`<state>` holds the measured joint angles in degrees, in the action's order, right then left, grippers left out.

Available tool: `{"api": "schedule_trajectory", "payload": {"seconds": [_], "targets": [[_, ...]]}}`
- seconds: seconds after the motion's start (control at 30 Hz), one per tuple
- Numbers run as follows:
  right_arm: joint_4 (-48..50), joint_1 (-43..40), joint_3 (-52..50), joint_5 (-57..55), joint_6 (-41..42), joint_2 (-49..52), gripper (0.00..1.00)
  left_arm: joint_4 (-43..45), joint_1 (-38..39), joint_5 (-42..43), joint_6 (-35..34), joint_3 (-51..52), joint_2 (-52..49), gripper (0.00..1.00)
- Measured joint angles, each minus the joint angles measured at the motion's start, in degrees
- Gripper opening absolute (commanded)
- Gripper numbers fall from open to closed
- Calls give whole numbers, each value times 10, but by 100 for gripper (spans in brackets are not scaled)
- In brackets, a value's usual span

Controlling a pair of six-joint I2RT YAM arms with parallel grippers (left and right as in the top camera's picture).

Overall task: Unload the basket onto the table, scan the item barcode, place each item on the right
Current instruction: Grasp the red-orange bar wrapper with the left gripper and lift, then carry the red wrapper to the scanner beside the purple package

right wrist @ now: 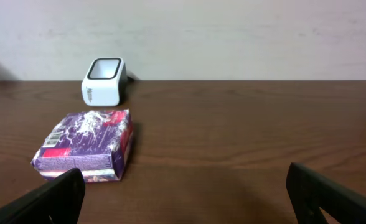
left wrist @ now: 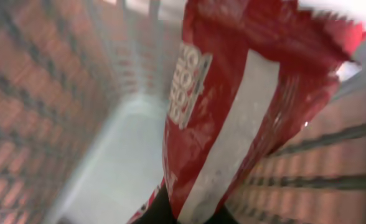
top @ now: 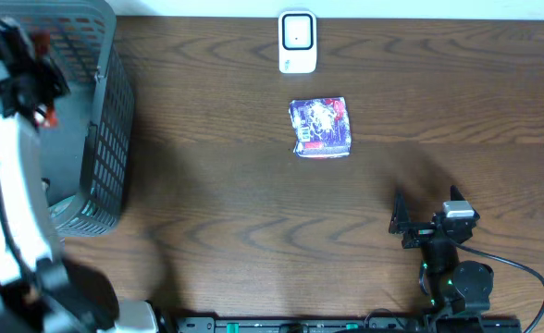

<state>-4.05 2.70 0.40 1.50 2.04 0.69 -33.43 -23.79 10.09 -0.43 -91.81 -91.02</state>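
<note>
Jaws of the left gripper (left wrist: 186, 218) are clamped on a red crinkled foil packet with a white stripe (left wrist: 233, 124), inside the grey plastic mesh basket (top: 105, 102). The left wrist view shows this grip; from overhead the arm partly covers it. Jaws of the right gripper (right wrist: 189, 202) stand wide apart, holding nothing, low over the brown wooden worktop (top: 253, 213). A purple printed block-shaped packet (top: 321, 128) lies flat near the white barcode scanner (top: 297, 42), not touching it. The right wrist view alone shows the purple packet's side faces.
</note>
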Motion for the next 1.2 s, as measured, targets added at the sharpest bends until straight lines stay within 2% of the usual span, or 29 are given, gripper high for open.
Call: {"api": "schedule_trajectory", "payload": {"seconds": [0.2, 0.33, 0.6, 0.7, 0.97, 1.1, 1.2], "targets": [[0, 0, 0, 0, 0, 0, 99, 75, 0, 93, -73, -2, 93, 7], [0, 0, 0, 0, 0, 0, 99, 96, 0, 123, -115, -2, 134, 7], [0, 0, 0, 0, 0, 0, 99, 99, 3, 150, -151, -2, 160, 7], [0, 0, 0, 0, 0, 0, 99, 129, 14, 172, -181, -2, 158, 7], [0, 0, 0, 0, 0, 0, 99, 237, 81, 220, -334, -2, 176, 7], [0, 0, 0, 0, 0, 0, 99, 228, 141, 228, -371, -2, 193, 7], [0, 0, 0, 0, 0, 0, 99, 185, 186, 230, -383, -2, 193, 8]]}}
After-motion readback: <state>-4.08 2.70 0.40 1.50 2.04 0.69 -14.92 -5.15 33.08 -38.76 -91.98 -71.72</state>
